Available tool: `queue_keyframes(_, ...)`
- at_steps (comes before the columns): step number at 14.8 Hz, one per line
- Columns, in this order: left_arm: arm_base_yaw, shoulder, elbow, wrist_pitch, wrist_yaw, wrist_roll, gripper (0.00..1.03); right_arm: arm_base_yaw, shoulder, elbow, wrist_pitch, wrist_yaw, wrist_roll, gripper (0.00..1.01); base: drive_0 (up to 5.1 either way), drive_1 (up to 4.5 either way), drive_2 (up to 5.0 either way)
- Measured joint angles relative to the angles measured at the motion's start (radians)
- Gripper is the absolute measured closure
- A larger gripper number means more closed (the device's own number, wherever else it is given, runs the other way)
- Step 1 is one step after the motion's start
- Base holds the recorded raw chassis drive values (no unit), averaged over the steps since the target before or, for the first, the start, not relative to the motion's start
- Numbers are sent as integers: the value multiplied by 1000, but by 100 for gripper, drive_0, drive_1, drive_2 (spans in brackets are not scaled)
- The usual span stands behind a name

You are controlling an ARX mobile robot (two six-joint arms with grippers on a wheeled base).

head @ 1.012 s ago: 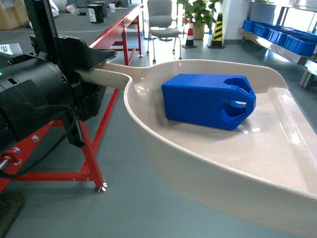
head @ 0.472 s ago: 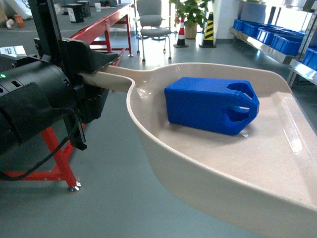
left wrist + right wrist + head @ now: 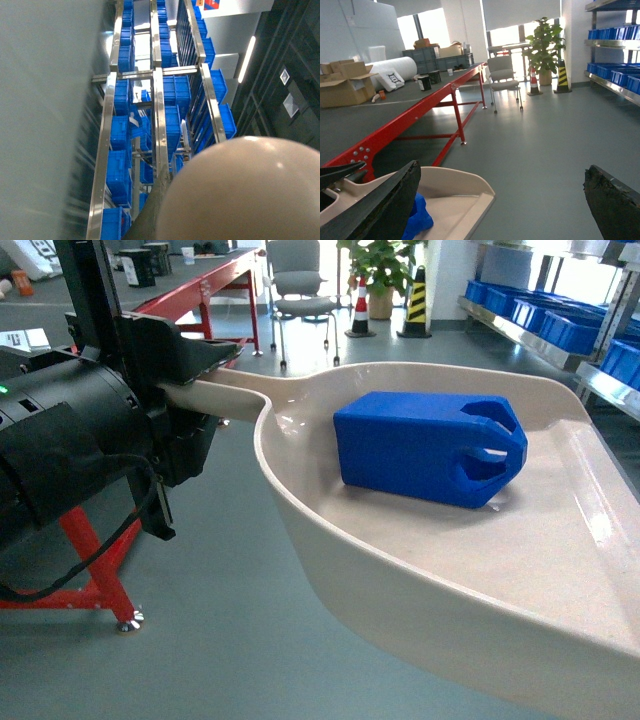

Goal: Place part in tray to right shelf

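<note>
Jaws clamp glossy cream tray (image 3: pixel 420 570), boxy part (image 3: pixel 425 445) inside.

The tray's (image 3: pixel 240 192) rounded beige underside fills the lower right before steel racks (image 3: pixel 157 115) holding blue crates (image 3: pixel 122 132).

Floor (image 3: pixel 220 640) open; red bench (image 3: pixel 200 285) left, shelf (image 3: pixel 545 325) right.
</note>
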Motion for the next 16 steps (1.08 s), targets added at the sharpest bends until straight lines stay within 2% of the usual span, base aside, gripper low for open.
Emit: queue_keyframes(16,2,0,0,4,-1,-1,91,0,0,0,3,0,0,3,-5,420,-431)
